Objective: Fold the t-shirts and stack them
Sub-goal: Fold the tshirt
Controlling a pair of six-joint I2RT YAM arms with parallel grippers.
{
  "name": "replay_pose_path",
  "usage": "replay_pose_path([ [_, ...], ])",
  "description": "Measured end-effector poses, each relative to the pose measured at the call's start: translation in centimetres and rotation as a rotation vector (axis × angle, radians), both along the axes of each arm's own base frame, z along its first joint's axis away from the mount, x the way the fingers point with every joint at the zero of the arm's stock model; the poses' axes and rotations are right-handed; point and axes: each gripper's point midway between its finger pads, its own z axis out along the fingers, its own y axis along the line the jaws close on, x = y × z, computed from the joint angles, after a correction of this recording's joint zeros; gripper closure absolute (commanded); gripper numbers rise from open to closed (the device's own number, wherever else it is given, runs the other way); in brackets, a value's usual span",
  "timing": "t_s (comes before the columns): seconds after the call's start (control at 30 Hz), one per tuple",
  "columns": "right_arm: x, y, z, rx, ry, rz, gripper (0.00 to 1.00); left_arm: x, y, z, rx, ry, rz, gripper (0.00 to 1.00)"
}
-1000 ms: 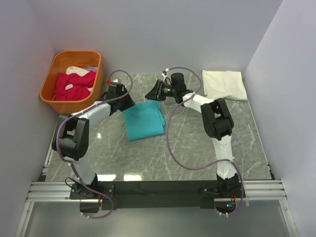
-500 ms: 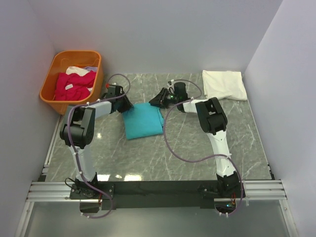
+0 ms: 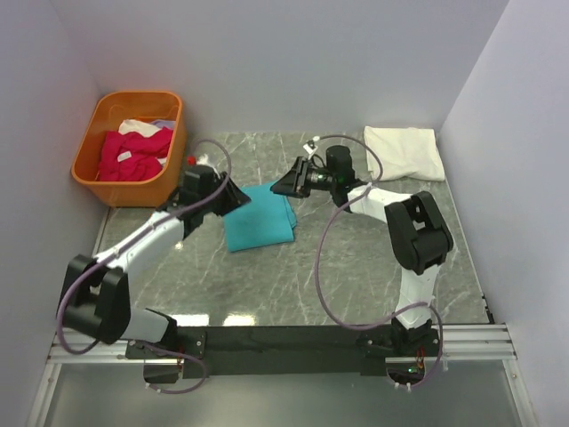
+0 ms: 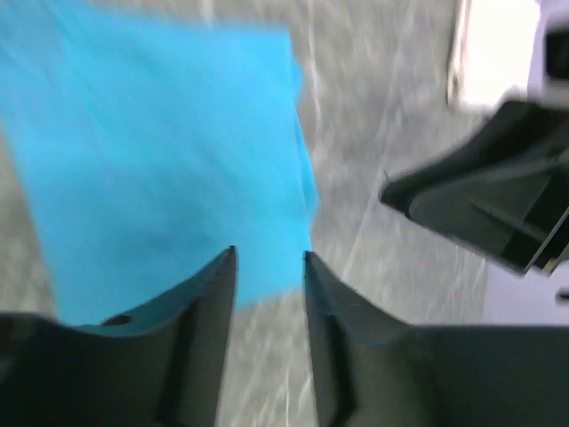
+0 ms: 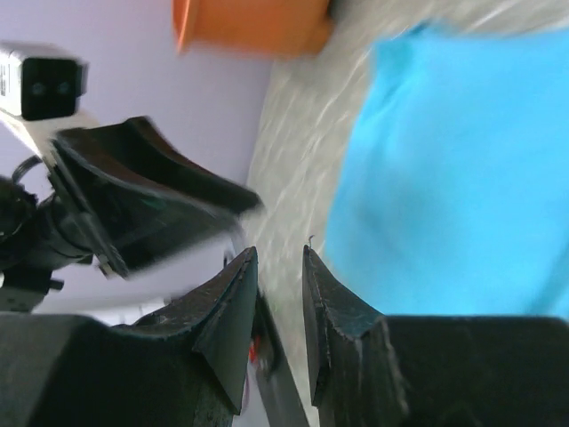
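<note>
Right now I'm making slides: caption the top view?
Left tool and right tool, both open, flank the far edge of the teal shirt; white shirt right, orange basket left.

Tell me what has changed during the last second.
The left gripper moved slightly nearer and rightward, over the far-left corner of the teal t-shirt, its elbow swinging out left. The right gripper came slightly nearer too. Neither holds anything. That shirt, the white t-shirt and the orange basket stayed.

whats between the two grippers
The far edge of the folded teal t-shirt lies between the left gripper and right gripper, clearest in the top view.
</note>
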Motion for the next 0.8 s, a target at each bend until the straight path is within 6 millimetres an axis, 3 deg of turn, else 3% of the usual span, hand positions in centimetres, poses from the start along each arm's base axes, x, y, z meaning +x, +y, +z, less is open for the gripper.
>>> replay_pose_path([
  [0.07, -2.4, 1.3, 0.6, -0.010, -0.035, 0.070, 0.66, -3.0, -1.2, -0.9, -0.007, 0.023, -0.048, 0.65],
  [0.17, -5.9, 3.5, -0.9, -0.045, -0.026, 0.185, 0.67, -6.5, -1.2, -4.8, 0.010, 0.118, -0.073, 0.71],
  [0.3, -9.8, 5.2, -6.2, -0.096, 0.082, 0.311, 0.68, -10.6, 0.9, -11.9, 0.063, 0.311, -0.027, 0.83],
  [0.4, -11.2, 3.5, -11.8, -0.160, 0.228, 0.304, 0.68, -11.8, 1.6, -13.9, 0.057, 0.382, 0.007, 0.86],
  [0.47, -11.9, 2.1, -13.6, -0.157, 0.316, 0.307, 0.68, -11.5, 1.7, -13.7, 0.037, 0.374, 0.023, 0.86],
  [0.6, -11.0, 0.9, -13.3, -0.160, 0.300, 0.278, 0.69, -11.4, 2.2, -12.8, 0.023, 0.352, 0.047, 0.83],
  [0.8, -10.6, 0.0, -11.0, -0.204, 0.238, 0.252, 0.68, -10.5, 2.3, -7.3, -0.022, 0.203, 0.059, 0.75],
])
